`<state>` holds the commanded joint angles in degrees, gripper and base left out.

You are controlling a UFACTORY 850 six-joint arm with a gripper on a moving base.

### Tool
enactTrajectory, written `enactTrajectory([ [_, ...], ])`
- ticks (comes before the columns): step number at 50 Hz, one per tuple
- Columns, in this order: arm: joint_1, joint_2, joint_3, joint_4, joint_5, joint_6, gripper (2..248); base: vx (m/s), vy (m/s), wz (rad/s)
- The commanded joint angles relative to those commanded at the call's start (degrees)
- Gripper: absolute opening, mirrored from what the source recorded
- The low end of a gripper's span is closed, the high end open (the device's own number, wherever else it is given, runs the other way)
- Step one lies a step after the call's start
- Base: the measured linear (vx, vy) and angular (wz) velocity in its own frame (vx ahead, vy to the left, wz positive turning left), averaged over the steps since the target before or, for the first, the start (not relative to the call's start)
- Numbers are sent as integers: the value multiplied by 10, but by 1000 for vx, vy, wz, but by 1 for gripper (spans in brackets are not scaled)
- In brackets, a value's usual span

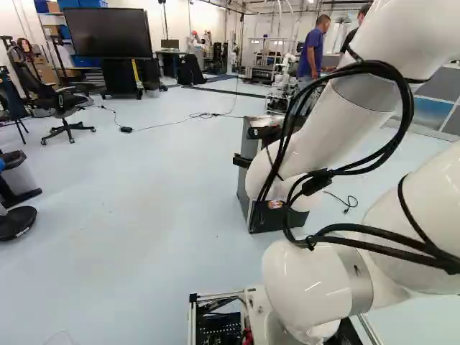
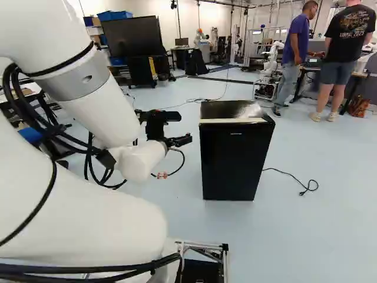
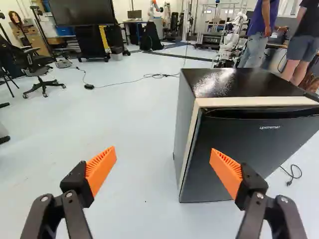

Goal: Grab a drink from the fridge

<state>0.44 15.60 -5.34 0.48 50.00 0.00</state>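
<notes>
Plainly the hand [image 3: 163, 151] stands open and empty, with the black mini fridge [image 2: 235, 150] upright ahead and to its right, so reaching the closed door [image 3: 271, 144] likely means shifting rightward

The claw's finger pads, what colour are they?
Orange; the pads show best in the wrist view.

The pale floor [image 2: 318, 242] carries the black fridge [image 2: 231, 159], a dark cord [image 2: 301, 193] beside it, a wheeled chair [image 1: 63, 103] and probably a power brick [image 3: 88, 86] on a cable [image 3: 158, 75].
</notes>
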Motion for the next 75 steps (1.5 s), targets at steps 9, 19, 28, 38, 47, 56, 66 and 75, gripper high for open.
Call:
enactTrajectory([
  [9, 11, -12, -10, 15, 0, 0, 247, 0, 0, 0],
  [19, 26, -27, -23, 41, 5, 0, 247, 0, 0, 0],
  [28, 43, -42, -37, 67, 14, 0, 247, 0, 0, 0],
  [38, 64, -60, -53, 100, 28, 0, 247, 0, 0, 0],
  [47, 82, -78, -66, 131, 44, 0, 247, 0, 0, 0],
  [56, 99, -103, -77, 163, 61, 0, 247, 0, 0, 0],
  [66, 112, -128, -85, 199, 82, 0, 247, 0, 0, 0],
  [75, 114, -145, -88, 232, 103, 0, 247, 0, 0, 0],
])
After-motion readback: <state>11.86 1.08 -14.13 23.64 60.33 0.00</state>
